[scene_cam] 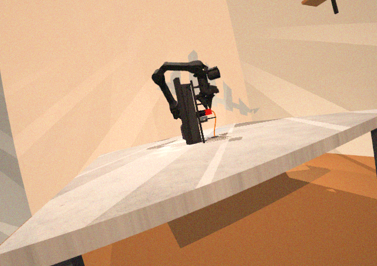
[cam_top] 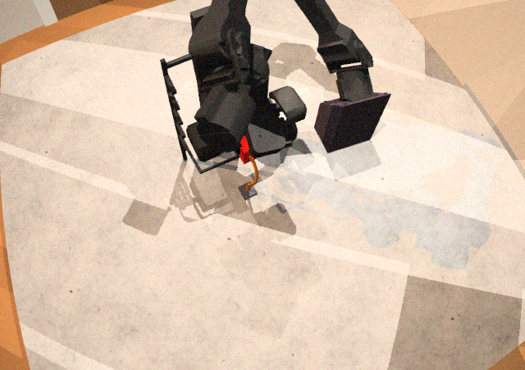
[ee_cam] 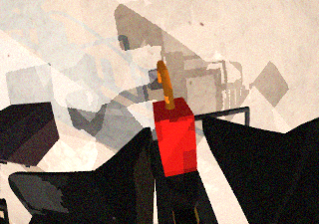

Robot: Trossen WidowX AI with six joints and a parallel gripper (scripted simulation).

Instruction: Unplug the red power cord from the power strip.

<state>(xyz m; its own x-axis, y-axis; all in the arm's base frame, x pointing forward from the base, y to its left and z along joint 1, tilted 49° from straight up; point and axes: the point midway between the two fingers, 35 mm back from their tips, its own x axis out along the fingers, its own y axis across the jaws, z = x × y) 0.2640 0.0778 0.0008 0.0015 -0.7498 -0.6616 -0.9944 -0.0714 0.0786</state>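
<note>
The red plug [cam_top: 244, 149] [scene_cam: 208, 111] [ee_cam: 176, 141] hangs above the table, with a black part behind it. Its orange cord [cam_top: 257, 172] [scene_cam: 215, 124] [ee_cam: 166, 87] bends down to a small grey plate [cam_top: 250, 195] on the table. My gripper [cam_top: 245, 142] [scene_cam: 208, 108] [ee_cam: 177, 128] is slightly open around the plug; a narrow gap shows at the right finger in the wrist view, and the left finger is very near it. A tall black upright unit [scene_cam: 187, 120] stands close behind. The power strip's sockets and the plug's prongs are hidden or too dark to tell.
A thin black frame [cam_top: 171, 101] [scene_cam: 198, 114] [ee_cam: 247, 116] stands beside the gripper and reaches out below the plug. The arm's dark base block [cam_top: 353, 120] [ee_cam: 30, 131] is to one side. Shadows cross the pale table [cam_top: 190, 294] [scene_cam: 170, 177].
</note>
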